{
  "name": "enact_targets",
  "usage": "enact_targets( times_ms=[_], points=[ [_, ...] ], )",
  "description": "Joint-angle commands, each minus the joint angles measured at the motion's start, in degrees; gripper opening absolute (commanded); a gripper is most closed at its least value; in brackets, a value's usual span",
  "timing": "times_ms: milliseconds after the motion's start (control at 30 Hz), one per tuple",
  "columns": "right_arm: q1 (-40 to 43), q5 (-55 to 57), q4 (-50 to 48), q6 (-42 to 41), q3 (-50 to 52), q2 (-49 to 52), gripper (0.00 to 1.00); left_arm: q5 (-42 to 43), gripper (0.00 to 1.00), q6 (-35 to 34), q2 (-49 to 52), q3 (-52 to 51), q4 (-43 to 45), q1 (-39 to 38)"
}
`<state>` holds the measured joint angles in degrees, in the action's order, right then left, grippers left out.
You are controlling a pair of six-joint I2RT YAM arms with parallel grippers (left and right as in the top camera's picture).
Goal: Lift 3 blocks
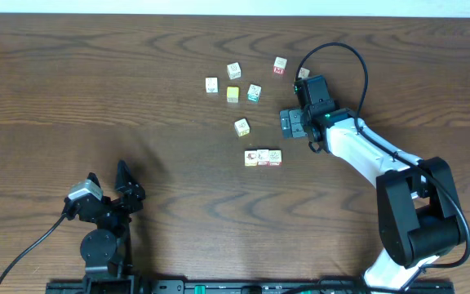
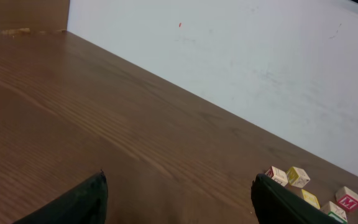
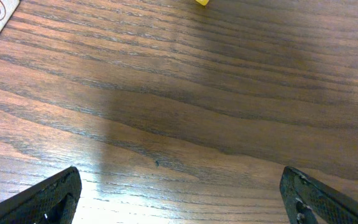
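Three blocks (image 1: 263, 157) lie side by side in a short row on the wooden table (image 1: 96, 90), cream faces with red marks. My right gripper (image 1: 285, 123) hovers open just up and right of that row, fingers pointing left. In the right wrist view its fingers (image 3: 51, 198) frame bare wood and the row's end block shows at the top left corner. My left gripper (image 1: 108, 173) stands open at the near left, far from the blocks. The left wrist view shows its gripper (image 2: 179, 177) open over bare table.
Other cubes are scattered behind the row: a plain yellow one (image 1: 232, 94), a teal-marked one (image 1: 254, 92), a pale one (image 1: 241, 126) closest to it, more further back (image 1: 234, 71). Several cubes (image 2: 298, 177) show at the left wrist view's right edge.
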<state>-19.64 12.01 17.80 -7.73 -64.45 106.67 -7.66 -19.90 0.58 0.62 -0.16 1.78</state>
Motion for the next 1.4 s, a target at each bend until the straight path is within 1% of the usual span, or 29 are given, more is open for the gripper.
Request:
enact_targets(
  times_ms=[0,933,1100,1367],
  points=[
    [0.5,0.6,0.0,0.5,-0.7,-1.4,0.99,-0.3,0.75,-0.1,-0.5,-0.4,-3.5,0.2],
    [0.5,0.6,0.0,0.5,-0.7,-2.4,0.99,0.5,0.75,-0.1,-0.3,-0.4,-3.5,0.2],
    [0.2,0.6,0.0,0.5,0.2,-8.4,0.99,0.5,0.75,-0.1,-0.3,-0.4,-3.5,0.2],
    [-0.5,0.6,2.6,0.5,0.9,-25.6,0.99,0.5,0.74,-0.1,-0.3,-0.4,-3.5,0.2]
  ],
)
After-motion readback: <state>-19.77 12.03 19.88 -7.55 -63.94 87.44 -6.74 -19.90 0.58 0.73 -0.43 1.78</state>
